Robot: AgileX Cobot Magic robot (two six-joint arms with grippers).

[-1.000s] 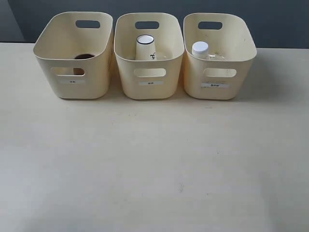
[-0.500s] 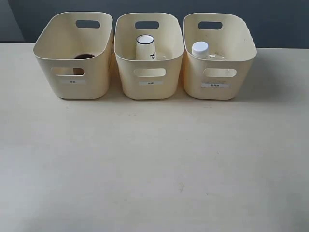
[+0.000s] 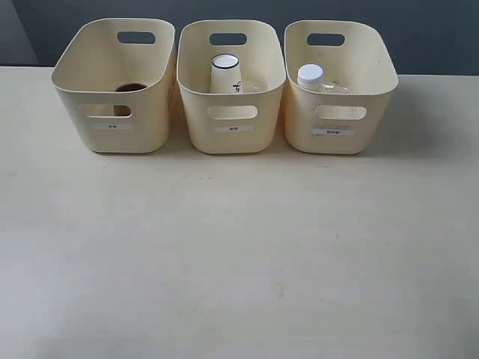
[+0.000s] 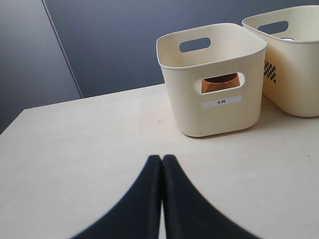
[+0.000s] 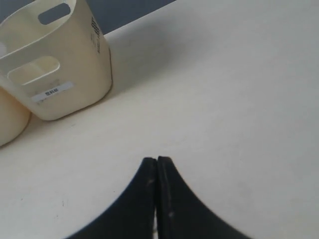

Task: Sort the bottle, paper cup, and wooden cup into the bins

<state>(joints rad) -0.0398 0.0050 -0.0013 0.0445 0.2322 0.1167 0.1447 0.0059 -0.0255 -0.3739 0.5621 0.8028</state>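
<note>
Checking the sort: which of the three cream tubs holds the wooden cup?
The left cream plastic tub: the dark reddish-brown wooden cup sits inside it.

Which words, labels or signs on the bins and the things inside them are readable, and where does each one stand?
"木杯": white label on the front of the left bin, under the handle cut-out, read in the left wrist view.
Middle bin label: too small to read.
Right bin label: blurred in both views.
Paper cup: a small dark mark on its side, not legible.
Checkered sticker on the middle bin's side: a pattern, no text.
</note>
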